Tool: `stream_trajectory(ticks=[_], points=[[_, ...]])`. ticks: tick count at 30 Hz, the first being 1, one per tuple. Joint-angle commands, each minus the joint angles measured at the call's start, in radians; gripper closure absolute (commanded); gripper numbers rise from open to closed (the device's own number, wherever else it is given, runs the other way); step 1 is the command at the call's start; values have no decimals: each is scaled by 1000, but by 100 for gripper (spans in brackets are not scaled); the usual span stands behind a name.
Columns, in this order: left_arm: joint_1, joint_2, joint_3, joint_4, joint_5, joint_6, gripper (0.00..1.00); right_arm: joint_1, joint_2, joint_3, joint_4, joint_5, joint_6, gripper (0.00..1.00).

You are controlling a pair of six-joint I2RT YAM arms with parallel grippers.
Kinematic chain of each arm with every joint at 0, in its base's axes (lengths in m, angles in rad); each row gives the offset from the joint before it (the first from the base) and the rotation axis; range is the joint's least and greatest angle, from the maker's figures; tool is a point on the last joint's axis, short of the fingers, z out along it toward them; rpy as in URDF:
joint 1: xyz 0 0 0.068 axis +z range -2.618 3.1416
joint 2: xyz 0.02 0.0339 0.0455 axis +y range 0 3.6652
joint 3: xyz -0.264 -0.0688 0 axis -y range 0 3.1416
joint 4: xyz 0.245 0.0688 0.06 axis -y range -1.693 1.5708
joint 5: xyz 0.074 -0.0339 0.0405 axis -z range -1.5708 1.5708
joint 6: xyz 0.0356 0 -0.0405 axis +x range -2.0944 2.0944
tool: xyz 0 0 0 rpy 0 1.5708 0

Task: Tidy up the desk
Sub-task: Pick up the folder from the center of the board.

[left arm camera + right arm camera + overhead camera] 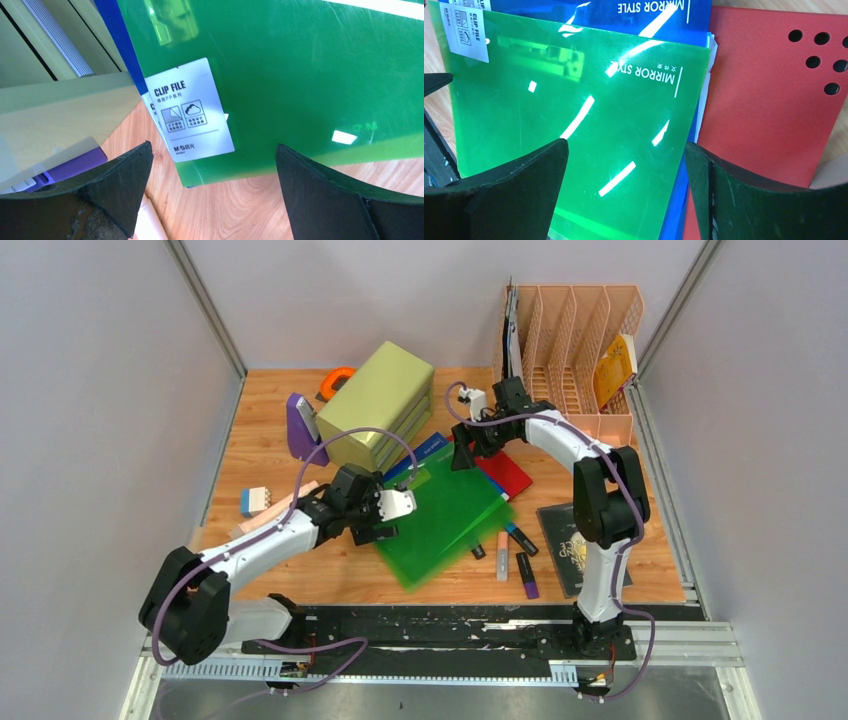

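I'm on the folder step: left gripper (214, 147) hangs wide apart over the labelled corner of the green folder (445, 515) in the middle of the desk (270, 455), right gripper (626, 145) gapes above its far end, so next, I reckon, one must drop and pinch an edge.

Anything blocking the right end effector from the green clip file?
Nothing visible. The right end effector hangs open right over the green clip file, which lies on top of a blue file. The red folder sits off to the side.
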Motion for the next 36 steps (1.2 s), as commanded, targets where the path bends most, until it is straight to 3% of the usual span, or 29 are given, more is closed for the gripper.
stream_trajectory(ticks=[1, 8, 14, 24, 36], points=[[-7, -77, 32, -125, 11, 38, 0, 2, -35, 43, -11, 26, -8, 11], [-16, -175, 22, -304, 19, 119, 0, 1, -3, 63, -20, 46, -8, 9], [-37, -197, -84, -153, -28, 142, 0, 3, 33, 88, -30, 39, -3, 9], [-97, -107, -165, 121, -114, 161, 0, 2, 78, 95, -49, 17, -5, 9], [-119, -95, -168, 160, -116, 91, 0, 3, 95, 117, -82, -109, -1, 11]])
